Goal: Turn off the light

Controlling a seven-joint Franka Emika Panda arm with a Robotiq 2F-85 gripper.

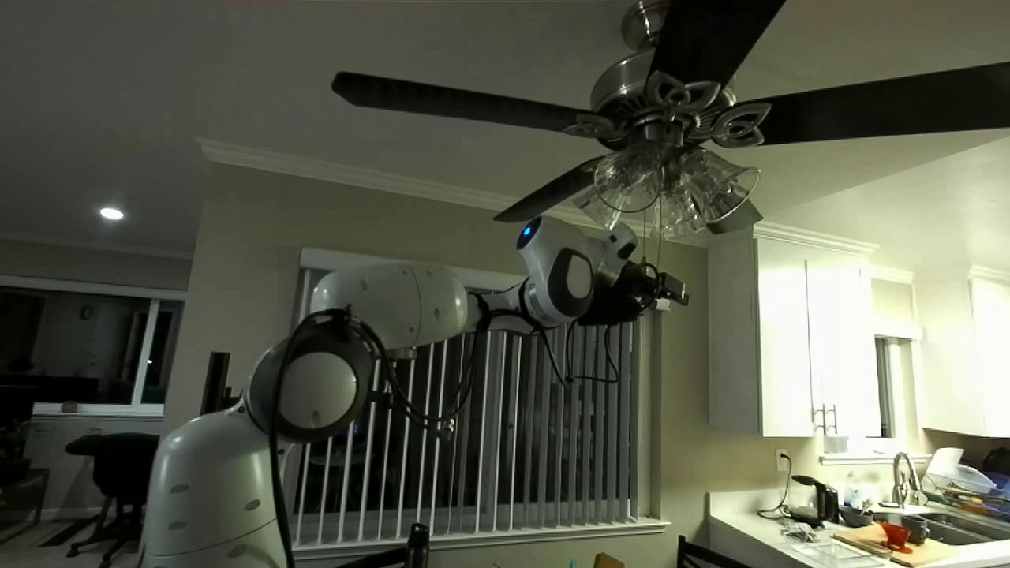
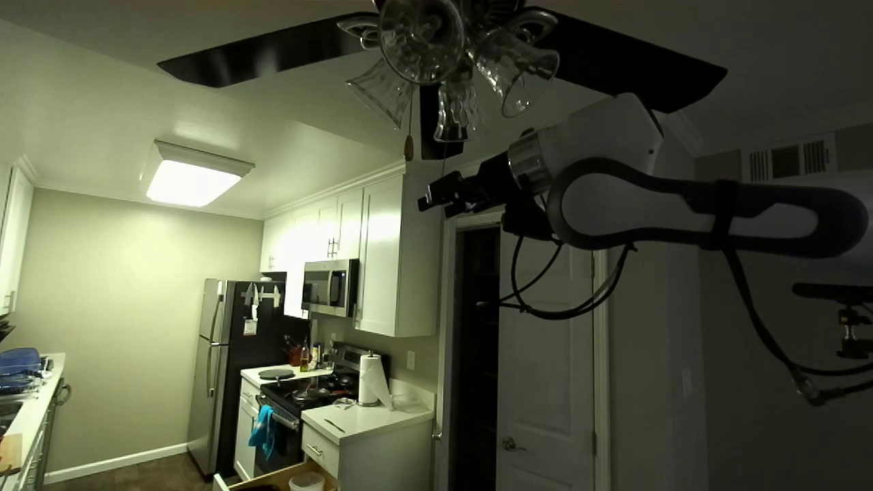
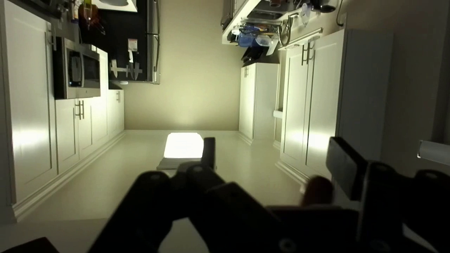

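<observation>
While a recessed spot (image 1: 111, 213) glowed at far left, I held the white arm (image 1: 387, 300) raised in front of the window blinds (image 1: 473, 473), its elbow bent, I judged, to bring the wrist under the ceiling fan (image 1: 627, 83). The gripper (image 3: 272, 154) stood below and near the light (image 1: 677, 197) in both exterior views, its jaws apart; in the wrist view a blurred reddish-brown shape (image 3: 318, 192) showed between them, perhaps a pull fob, though I could not tell whether it hung within the gap or beyond. In an exterior view a fob (image 2: 408, 148) dangled apart from the gripper, hung low, presumably, for easy reach. The light's glass showed no glow, so I took the job as likely done, with a careful retreat from the glass next. Farther right, on the counter (image 1: 757, 530), stood a glass kettle (image 1: 817, 502), its contents too dim to make out, and a red cup (image 1: 895, 536) on a cutting board (image 1: 935, 551), its inside hidden. The dish rack (image 1: 959, 496) by the sink (image 1: 966, 530) held clear and blue plastic ware (image 1: 966, 478), likely set there to drain.
</observation>
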